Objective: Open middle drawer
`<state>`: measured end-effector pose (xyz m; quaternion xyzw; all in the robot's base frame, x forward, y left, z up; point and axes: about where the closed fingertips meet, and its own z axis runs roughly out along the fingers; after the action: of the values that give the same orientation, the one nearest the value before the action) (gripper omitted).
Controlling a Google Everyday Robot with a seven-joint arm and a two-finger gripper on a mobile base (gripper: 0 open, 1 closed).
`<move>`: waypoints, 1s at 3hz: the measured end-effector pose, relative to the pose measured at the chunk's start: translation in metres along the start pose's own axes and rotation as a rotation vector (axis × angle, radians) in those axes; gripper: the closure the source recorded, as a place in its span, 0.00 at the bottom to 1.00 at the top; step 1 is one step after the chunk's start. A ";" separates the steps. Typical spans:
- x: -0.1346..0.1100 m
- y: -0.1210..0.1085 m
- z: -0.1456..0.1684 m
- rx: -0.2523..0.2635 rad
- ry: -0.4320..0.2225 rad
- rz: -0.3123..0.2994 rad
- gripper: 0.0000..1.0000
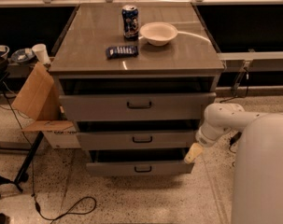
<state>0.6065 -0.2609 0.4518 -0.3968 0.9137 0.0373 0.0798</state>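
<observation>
The middle drawer (pixel 141 139) is a low grey front panel with a small dark bar handle (pixel 142 139) at its centre. It sits slightly out from the cabinet, with a dark gap above it. The taller top drawer (pixel 138 106) is above and the bottom drawer (pixel 140 168) below, the bottom one pulled out a little further. My gripper (pixel 193 154) hangs on the white arm at the right side of the cabinet, level with the lower right corner of the middle drawer, well right of the handle and holding nothing that shows.
On the cabinet top (pixel 85 50) stand a blue can (pixel 130 21), a white bowl (pixel 158 33) and a dark snack packet (pixel 122 52). A cardboard box (pixel 38 101) leans at the left. A black cable (pixel 61 209) lies on the floor. My white body (pixel 262 171) fills the right.
</observation>
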 end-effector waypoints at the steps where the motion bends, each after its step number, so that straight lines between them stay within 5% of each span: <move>1: 0.003 -0.009 0.002 0.008 -0.034 0.070 0.00; 3: -0.003 -0.029 0.017 -0.007 -0.204 0.204 0.00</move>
<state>0.6318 -0.2760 0.4359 -0.2961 0.9363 0.0887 0.1668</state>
